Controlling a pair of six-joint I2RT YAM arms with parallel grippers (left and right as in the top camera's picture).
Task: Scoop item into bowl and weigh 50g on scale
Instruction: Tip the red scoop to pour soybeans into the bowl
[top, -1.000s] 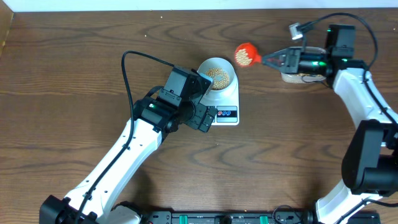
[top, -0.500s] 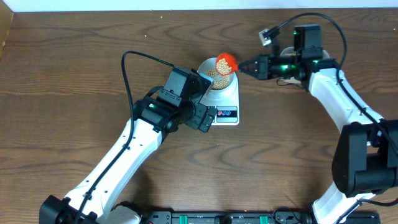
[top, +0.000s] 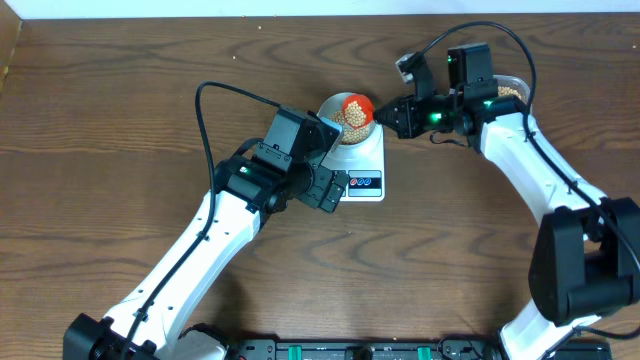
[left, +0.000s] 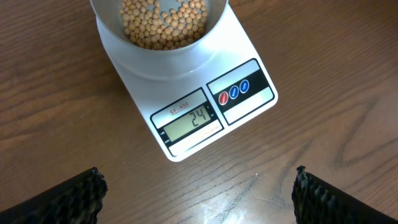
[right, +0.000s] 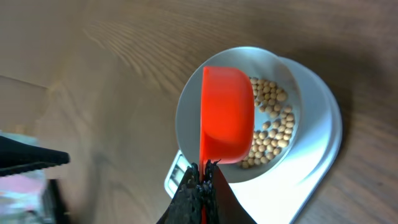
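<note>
The pale bowl (top: 340, 104) stands on the white scale (top: 362, 172) and holds a layer of tan beans (left: 163, 22). The scale's display (left: 189, 121) reads 24. My right gripper (top: 385, 115) is shut on the handle of a red scoop (top: 356, 107), which hangs over the bowl's right half. In the right wrist view the scoop (right: 227, 115) is turned on its side above the beans (right: 273, 134), with the gripper (right: 202, 177) pinching its thin handle. My left gripper (left: 199, 199) stands open over bare wood in front of the scale, holding nothing.
A clear tub (top: 512, 88) with more beans sits at the back right, partly behind the right arm. A black cable (top: 215, 95) loops over the left arm. The table's far edge (top: 300, 18) runs well beyond the bowl.
My right arm has swung left from the tub, carrying the red scoop over the bowl and tipping it. The left arm has not moved.
</note>
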